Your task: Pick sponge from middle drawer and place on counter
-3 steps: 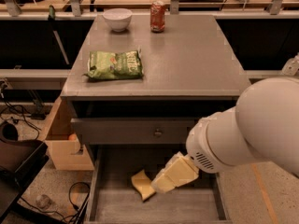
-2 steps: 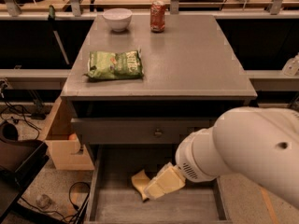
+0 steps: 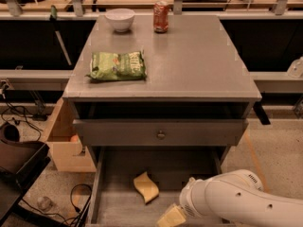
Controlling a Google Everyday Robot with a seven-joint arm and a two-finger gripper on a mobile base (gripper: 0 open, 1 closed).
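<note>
The tan-yellow sponge (image 3: 146,187) lies curled on the pale grey floor of the open middle drawer (image 3: 113,207), left of its centre. My gripper (image 3: 171,217) is at the bottom edge of the view, low over the front of the drawer. It is to the right of the sponge and in front of it, apart from it. The white arm (image 3: 241,205) comes in from the lower right. The grey counter (image 3: 194,65) is the cabinet's top, above the drawers.
A green chip bag (image 3: 117,65), a white bowl (image 3: 120,19) and a red can (image 3: 161,16) stand on the counter. A drawer front with a round knob (image 3: 161,135) overhangs the open drawer. A wooden box (image 3: 66,148) and cables (image 3: 78,200) lie at the left.
My gripper has moved down, lower toward the drawer. The sponge stays on the drawer floor and now shows whole.
</note>
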